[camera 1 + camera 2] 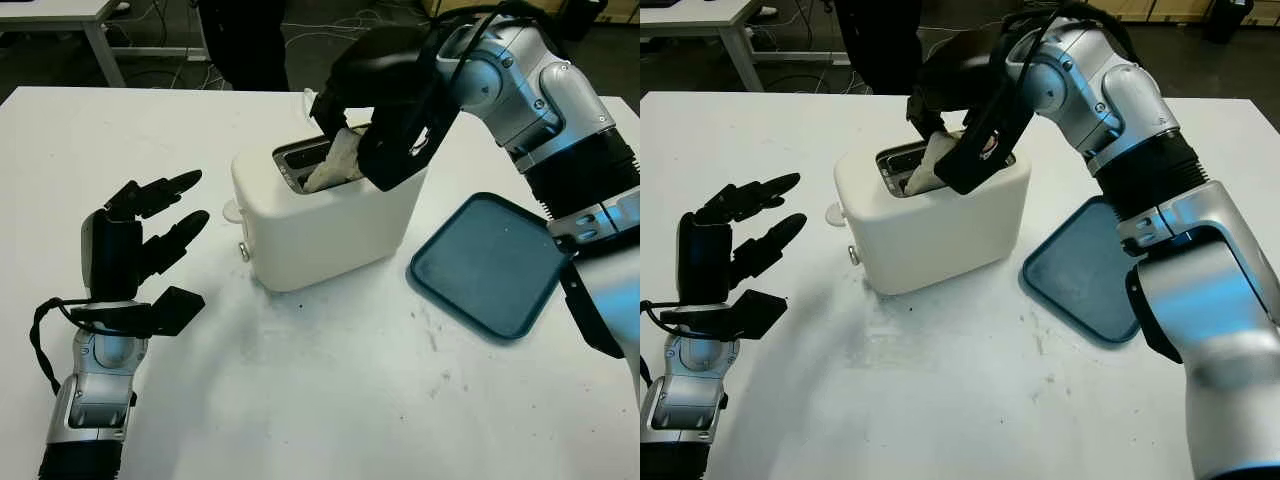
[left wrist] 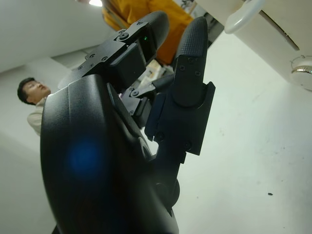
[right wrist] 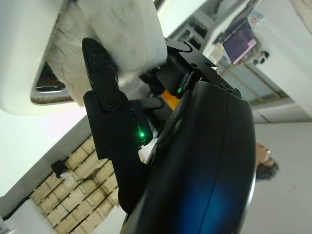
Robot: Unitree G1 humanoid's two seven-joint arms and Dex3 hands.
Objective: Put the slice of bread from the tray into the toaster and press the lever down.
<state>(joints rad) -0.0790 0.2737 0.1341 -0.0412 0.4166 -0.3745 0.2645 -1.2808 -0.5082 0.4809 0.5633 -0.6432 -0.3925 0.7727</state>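
Note:
A white toaster stands mid-table with its slots facing up. A pale slice of bread sticks partway out of the near slot, tilted. My right hand is over the toaster top, shut on the bread, fingers either side of it. The toaster's lever is at the left end, above a small knob. The blue tray lies bare to the right of the toaster. My left hand is open above the table, left of the toaster.
The white table has free room in front of the toaster. A person in dark trousers stands beyond the far edge. Another table's legs and cables are on the floor behind.

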